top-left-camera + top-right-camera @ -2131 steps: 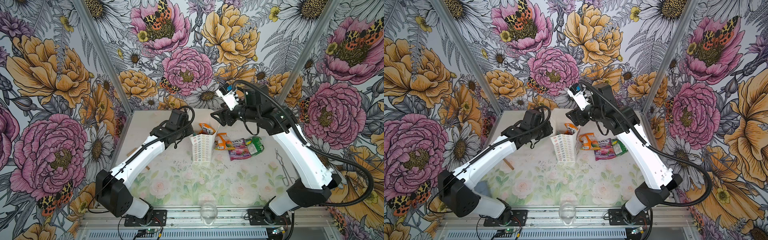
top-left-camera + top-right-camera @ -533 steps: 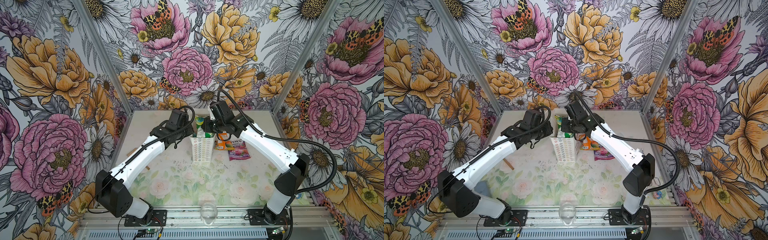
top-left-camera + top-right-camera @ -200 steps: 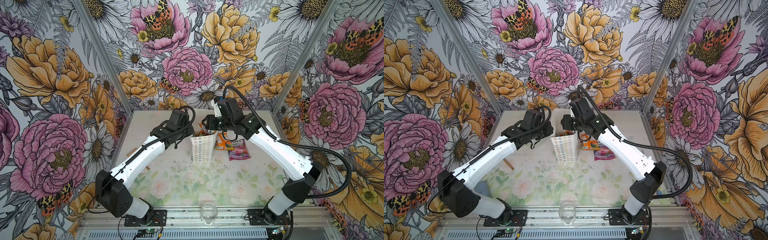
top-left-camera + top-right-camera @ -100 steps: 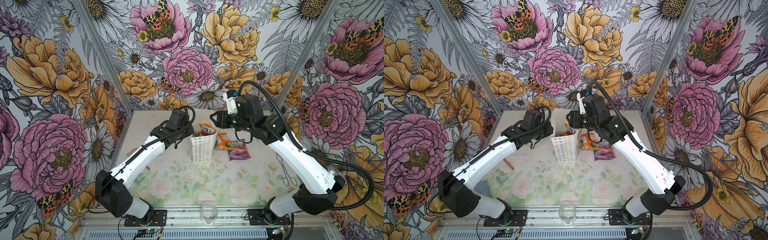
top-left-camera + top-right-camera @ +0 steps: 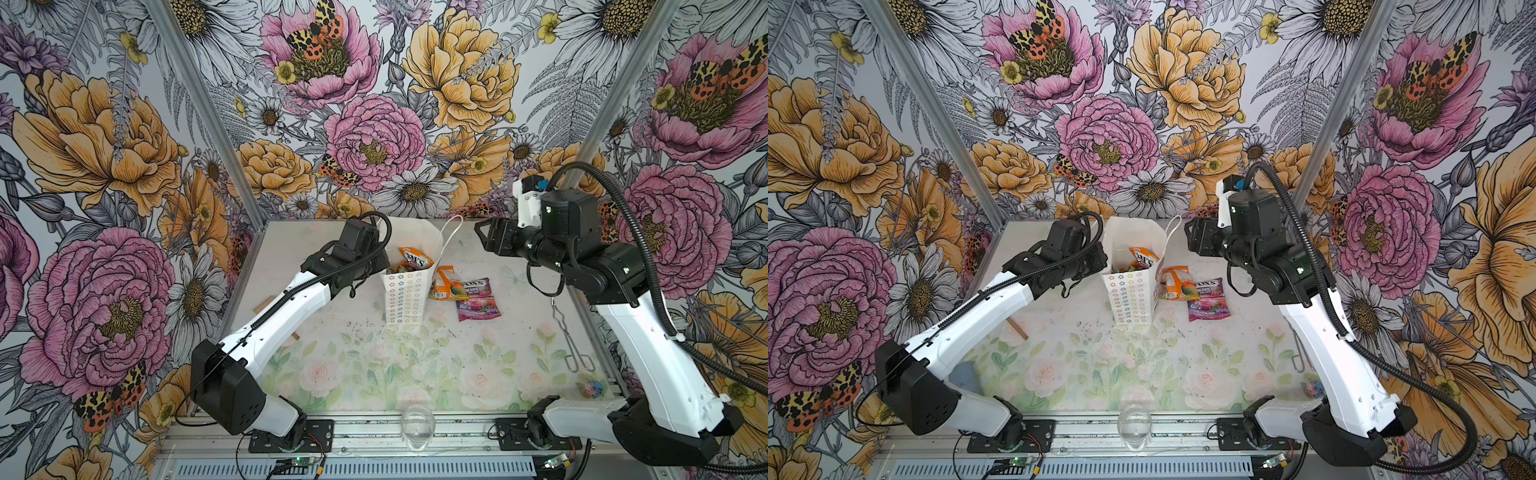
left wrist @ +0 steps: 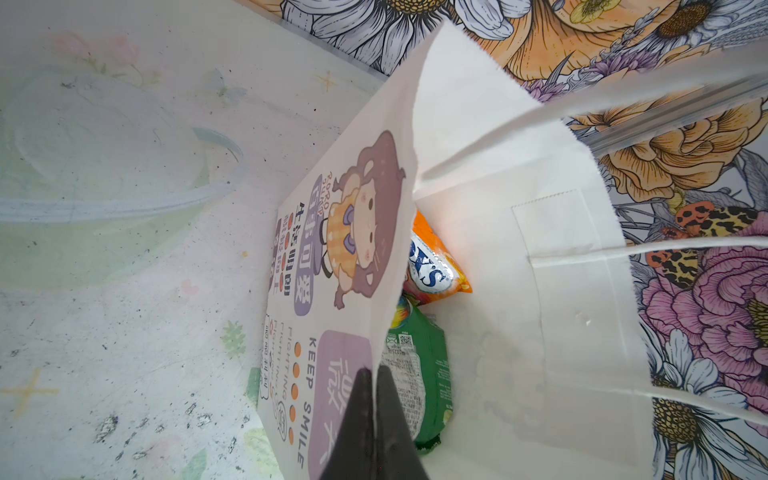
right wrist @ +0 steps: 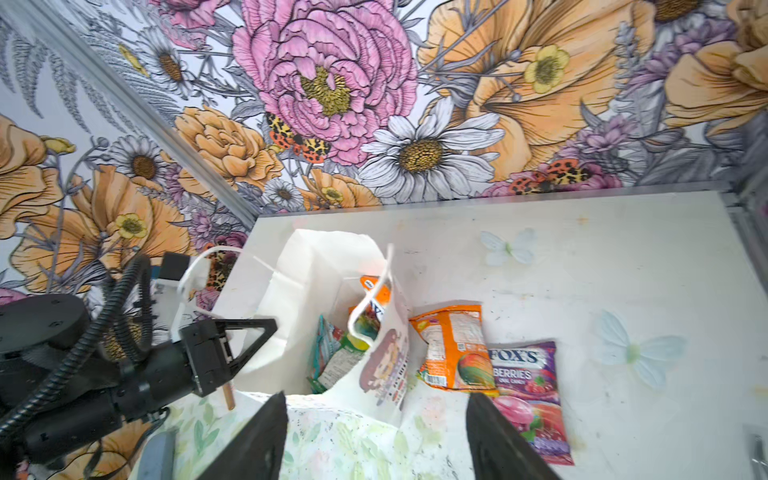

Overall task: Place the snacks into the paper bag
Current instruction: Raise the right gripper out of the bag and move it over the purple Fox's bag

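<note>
right tool (image 7: 374,399) back from white flower-dotted paper bag (image 5: 405,299), wide, empty; left tool (image 6: 375,372) tight on rim

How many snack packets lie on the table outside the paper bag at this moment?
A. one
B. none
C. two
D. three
C: only an orange packet and a purple packet lie on the table, both on the same side of the paper bag.
</note>
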